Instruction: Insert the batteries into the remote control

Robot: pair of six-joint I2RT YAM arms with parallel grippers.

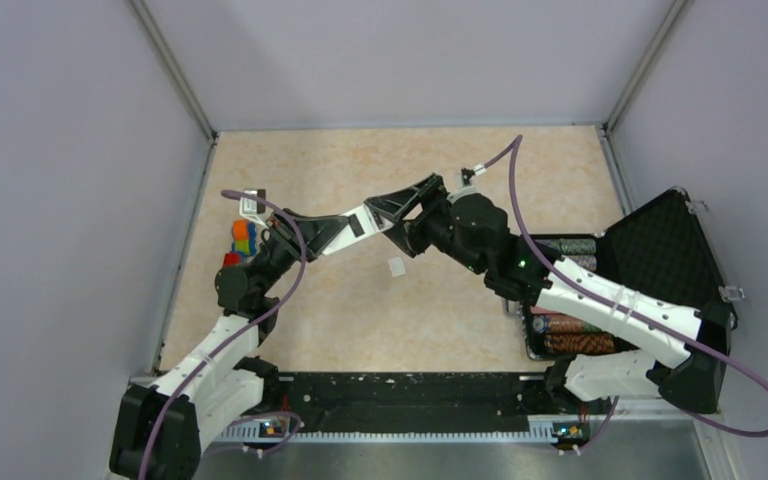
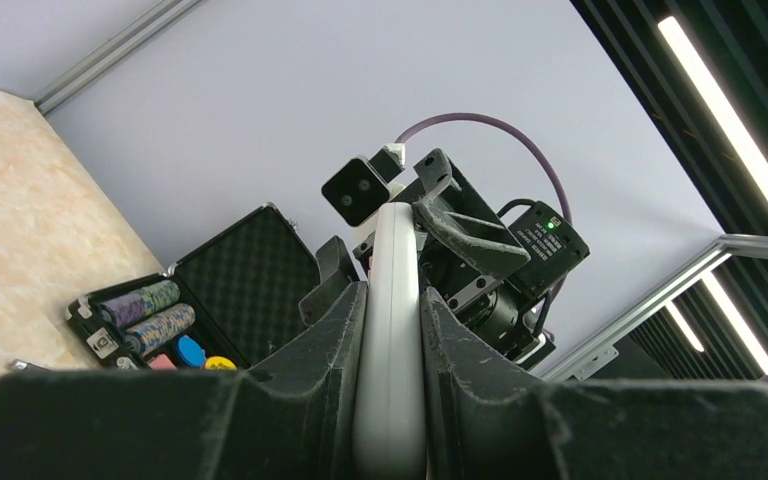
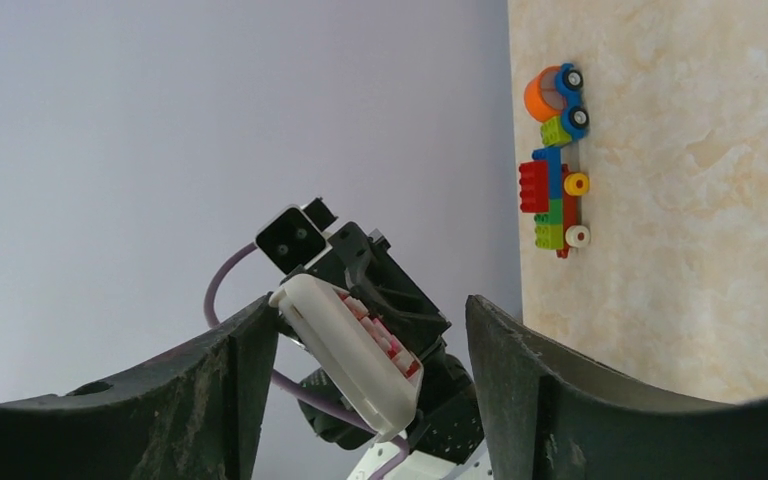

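The remote control [image 2: 392, 330], a slim white bar, is held in the air, and my left gripper [image 2: 392, 300] is shut on its broad faces. In the top view it [image 1: 370, 218] sticks out toward the right arm. My right gripper [image 3: 370, 330] is open around the remote's free end [image 3: 345, 345], whose red-buttoned face shows. The remote's corner lies close to one finger [image 3: 245, 370], and the other finger [image 3: 505, 360] stands well apart. In the top view the right gripper [image 1: 392, 215] meets the remote above mid-table. The batteries are out of view.
A small white piece [image 1: 396, 266] lies on the table under the grippers. A toy train of coloured bricks [image 1: 243, 238] sits at the left edge. An open black case [image 1: 660, 250] with striped chip rolls [image 1: 570, 290] stands at the right.
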